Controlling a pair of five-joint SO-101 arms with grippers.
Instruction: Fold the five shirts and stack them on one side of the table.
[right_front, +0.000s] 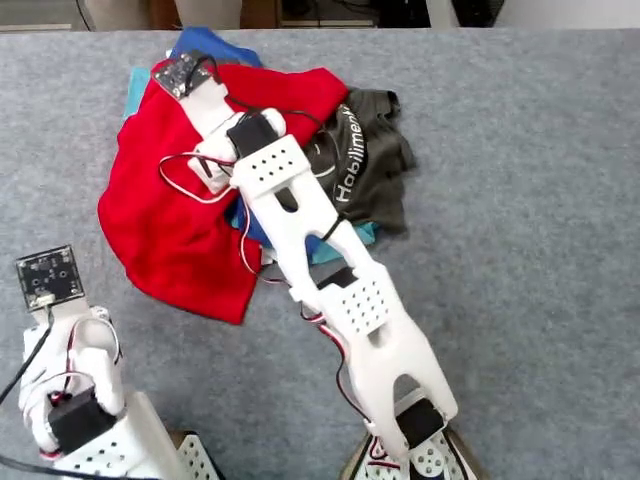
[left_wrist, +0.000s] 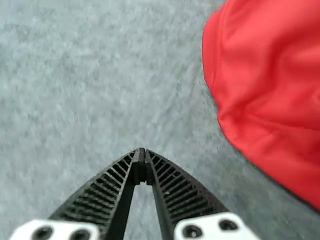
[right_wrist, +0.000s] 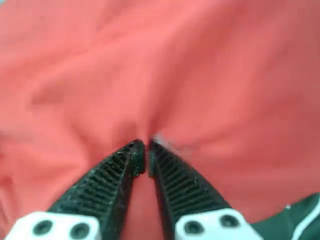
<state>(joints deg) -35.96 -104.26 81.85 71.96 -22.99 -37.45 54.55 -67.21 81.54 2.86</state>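
Our right pincer is nearly shut and empty above the red shirt, which lies spread on the far side of the tabletop. Our left pincer is clenched on nothing, near the shirt's closer edge.

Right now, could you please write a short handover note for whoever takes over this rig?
Left end effector: shut and empty, above the bare grey table, beside the red shirt.
Right end effector: nearly shut and empty, above the red shirt, at the pile.
Things: the red shirt lies on top of a loose heap with a dark shirt, a blue shirt and a teal shirt. I cannot make out a fifth.
Done: nothing is folded or stacked.
Left: fold every shirt and stack them on one side.
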